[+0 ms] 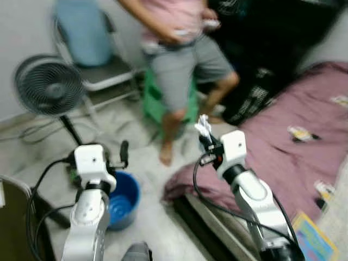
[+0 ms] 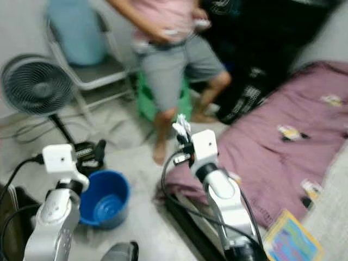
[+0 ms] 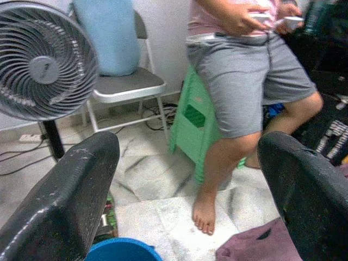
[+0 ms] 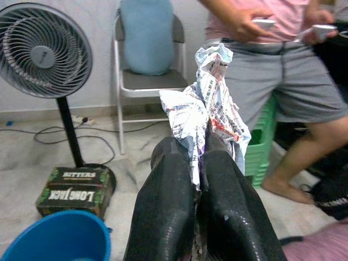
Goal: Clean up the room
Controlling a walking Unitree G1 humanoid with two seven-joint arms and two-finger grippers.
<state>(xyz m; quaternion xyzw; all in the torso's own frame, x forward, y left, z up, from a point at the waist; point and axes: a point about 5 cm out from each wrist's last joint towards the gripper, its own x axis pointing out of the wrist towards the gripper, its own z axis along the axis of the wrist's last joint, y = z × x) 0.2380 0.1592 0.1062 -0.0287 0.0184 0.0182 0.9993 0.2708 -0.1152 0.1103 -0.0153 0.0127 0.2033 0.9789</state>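
Note:
My right gripper is shut on a crumpled piece of printed paper, which sticks up from between its fingers, raised above the near corner of the purple bed. A blue bucket stands on the marble floor, below and to the left of that gripper. My left gripper is open and holds nothing, raised just above the bucket's far rim; its two fingers stand wide apart in the left wrist view. The bed's cover has a printed pattern.
A person stands barefoot close ahead with small controllers in both hands. A green stool is behind the person's legs. A standing fan, a folding chair with a blue cushion and a dark green box stand at left.

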